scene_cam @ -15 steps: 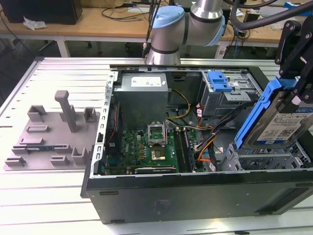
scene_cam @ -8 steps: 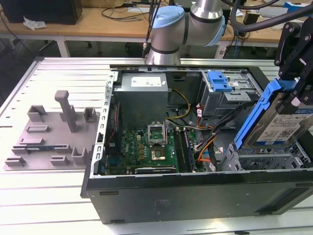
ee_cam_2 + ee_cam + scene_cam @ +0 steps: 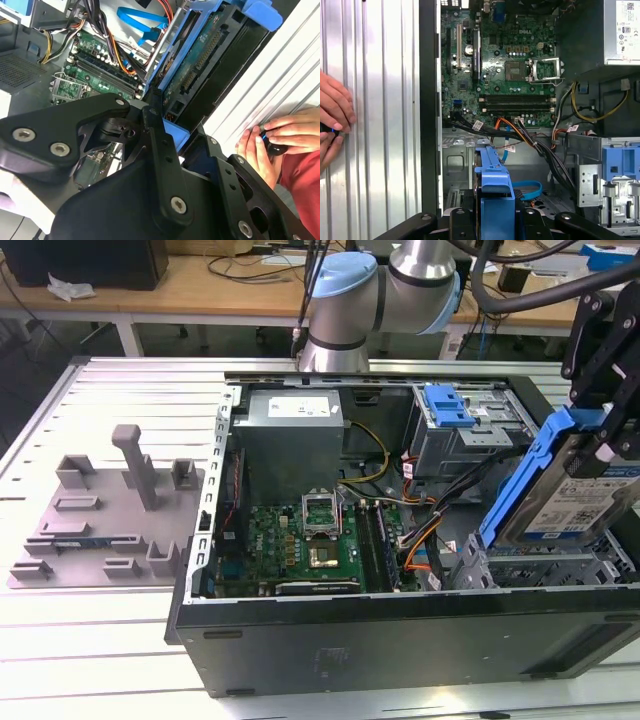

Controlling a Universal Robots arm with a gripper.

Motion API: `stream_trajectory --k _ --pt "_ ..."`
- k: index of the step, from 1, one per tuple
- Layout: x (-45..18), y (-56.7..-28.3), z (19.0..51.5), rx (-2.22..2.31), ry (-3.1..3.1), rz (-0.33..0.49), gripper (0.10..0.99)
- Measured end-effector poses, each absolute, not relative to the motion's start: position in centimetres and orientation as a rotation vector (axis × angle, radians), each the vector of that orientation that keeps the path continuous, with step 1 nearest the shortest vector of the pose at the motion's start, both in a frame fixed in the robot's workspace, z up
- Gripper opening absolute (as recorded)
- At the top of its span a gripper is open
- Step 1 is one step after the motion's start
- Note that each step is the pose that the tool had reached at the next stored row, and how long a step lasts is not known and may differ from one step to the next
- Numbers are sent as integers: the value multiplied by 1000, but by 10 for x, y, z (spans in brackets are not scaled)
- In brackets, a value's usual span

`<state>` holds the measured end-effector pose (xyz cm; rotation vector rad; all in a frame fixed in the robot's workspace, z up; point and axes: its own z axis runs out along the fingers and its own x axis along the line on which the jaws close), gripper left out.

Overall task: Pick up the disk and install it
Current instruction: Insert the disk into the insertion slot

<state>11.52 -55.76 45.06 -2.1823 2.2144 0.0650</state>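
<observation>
The disk, a silver drive with a white-and-blue label and blue rails, hangs tilted on edge over the drive cage at the open computer case's corner on the exterior view's right. My gripper is shut on the disk's upper end. In the second wrist view the disk's green circuit-board side points down into the case, ahead of my black gripper. In the first wrist view the disk's blue rail stands edge-on between my gripper parts, above the cage floor.
The case lies open with the motherboard, power supply, loose cables and a second blue caddy. A grey fixture plate sits on the exterior view's left. A person's hands rest on the ribbed table beside the case.
</observation>
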Motion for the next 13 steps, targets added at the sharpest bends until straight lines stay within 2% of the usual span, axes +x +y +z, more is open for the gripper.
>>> stream_trajectory --k 13 --pt "116 -558 440 -2183 2214 65 369"
